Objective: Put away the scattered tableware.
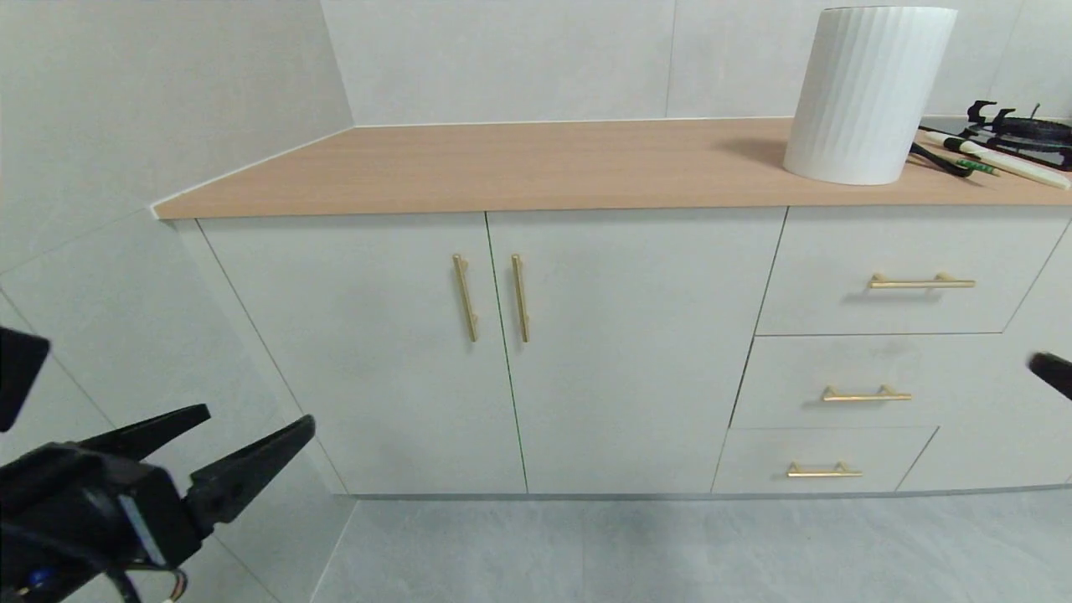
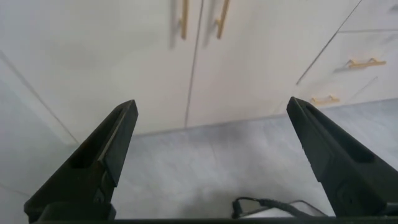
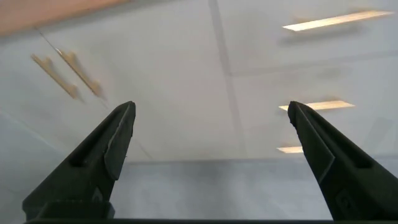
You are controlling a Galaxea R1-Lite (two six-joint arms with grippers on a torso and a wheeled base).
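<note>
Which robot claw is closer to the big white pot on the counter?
The right. The right gripper sits below the white pot, by the drawers; the left gripper hangs low at the far cupboard end.

Light: bright, even, diffuse.
Shadows: the white container throws a soft shadow on the countertop, on its side toward the left gripper; thin ones lie under the drawer handles.
Distortion: the countertop's front edge bows toward the head view's edges.
</note>
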